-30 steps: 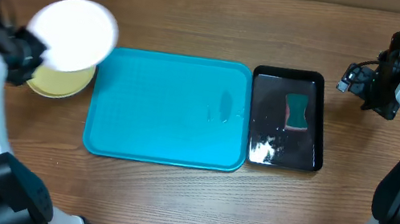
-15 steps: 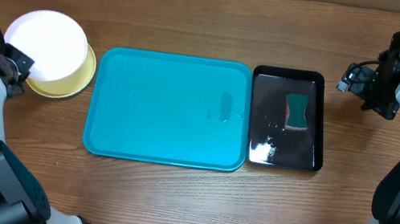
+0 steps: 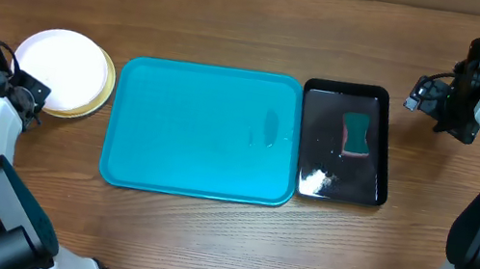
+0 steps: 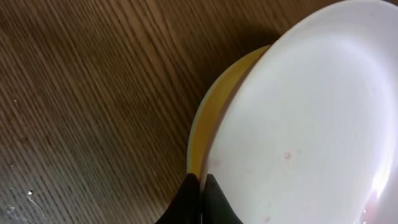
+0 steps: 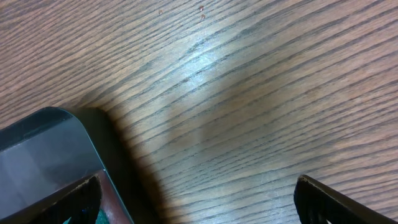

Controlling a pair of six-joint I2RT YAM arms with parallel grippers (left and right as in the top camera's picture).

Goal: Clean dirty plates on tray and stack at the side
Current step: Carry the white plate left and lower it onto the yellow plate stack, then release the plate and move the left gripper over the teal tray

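Note:
A white plate [image 3: 57, 70] lies on top of a yellow-green plate [image 3: 88, 107] on the table left of the turquoise tray [image 3: 202, 128], which has nothing on it. My left gripper [image 3: 34, 101] is shut on the white plate's near rim. In the left wrist view the gripper [image 4: 200, 181] pinches the edge of the white plate [image 4: 311, 124], with the yellow-green plate [image 4: 214, 118] showing just under it. My right gripper [image 3: 422, 94] hangs open over bare wood right of the black tray; in the right wrist view nothing is between its fingers [image 5: 199, 200].
A glossy black tray [image 3: 361, 179] touches the turquoise tray's right side. It holds a green sponge [image 3: 355, 134] and a patch of white foam [image 3: 314, 178]. Its corner [image 5: 37, 143] shows in the right wrist view.
My left gripper has brought the white plate down from a raised, tilted pose until it lies on the yellow-green plate. The right arm has not moved.

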